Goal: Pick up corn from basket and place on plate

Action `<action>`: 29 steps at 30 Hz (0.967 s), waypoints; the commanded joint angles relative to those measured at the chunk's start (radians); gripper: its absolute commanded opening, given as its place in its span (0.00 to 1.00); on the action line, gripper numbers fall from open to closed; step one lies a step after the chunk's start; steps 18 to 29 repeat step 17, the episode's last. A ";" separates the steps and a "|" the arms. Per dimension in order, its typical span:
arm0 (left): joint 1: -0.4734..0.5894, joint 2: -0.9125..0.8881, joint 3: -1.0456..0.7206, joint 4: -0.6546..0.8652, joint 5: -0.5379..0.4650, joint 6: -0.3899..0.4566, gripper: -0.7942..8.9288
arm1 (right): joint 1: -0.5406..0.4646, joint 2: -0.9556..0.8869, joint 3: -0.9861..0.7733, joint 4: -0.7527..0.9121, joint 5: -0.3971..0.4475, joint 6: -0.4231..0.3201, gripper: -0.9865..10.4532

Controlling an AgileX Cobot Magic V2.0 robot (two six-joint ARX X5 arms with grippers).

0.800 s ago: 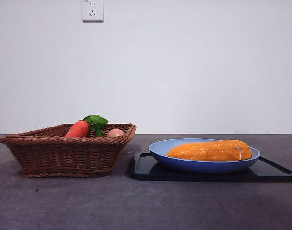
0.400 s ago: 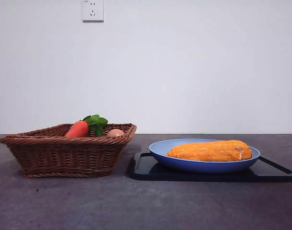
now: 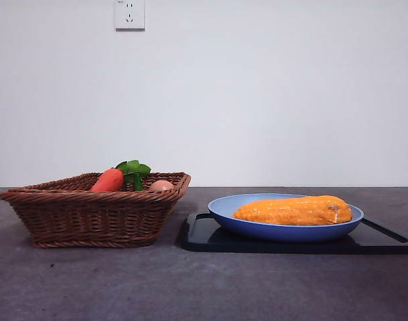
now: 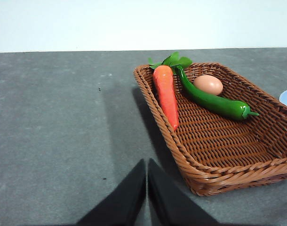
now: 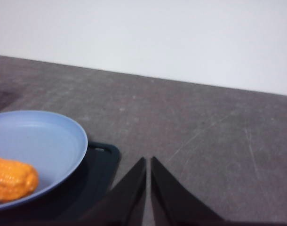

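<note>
The long orange-yellow corn (image 3: pixel 294 210) lies flat across the light-blue plate (image 3: pixel 224 209) at the right of the front view; one end of the corn (image 5: pixel 11 179) shows on the plate (image 5: pixel 44 141) in the right wrist view. The brown wicker basket (image 3: pixel 90 217) stands at the left. My left gripper (image 4: pixel 147 162) is shut and holds nothing, raised beside the basket (image 4: pixel 219 174). My right gripper (image 5: pixel 148 160) is shut and holds nothing, off to the side of the plate. Neither arm shows in the front view.
The plate sits on a flat black tray (image 3: pixel 384 237). In the basket lie a red-orange carrot (image 4: pixel 166 94) with green leaves, a green pepper (image 4: pixel 211 101) and a tan egg (image 4: pixel 208 84). The grey table (image 3: pixel 190 287) meets a white wall behind.
</note>
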 commanded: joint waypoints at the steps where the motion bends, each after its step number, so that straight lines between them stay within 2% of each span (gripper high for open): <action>1: 0.002 -0.002 -0.028 0.004 0.000 -0.005 0.09 | -0.003 -0.002 -0.006 -0.046 0.002 0.014 0.09; 4: 0.002 -0.002 -0.028 0.004 0.000 -0.005 0.09 | -0.003 -0.002 -0.006 -0.106 0.001 0.014 0.09; 29: 0.002 -0.002 -0.028 0.004 0.000 -0.005 0.09 | -0.003 -0.002 -0.006 -0.093 0.002 0.020 0.09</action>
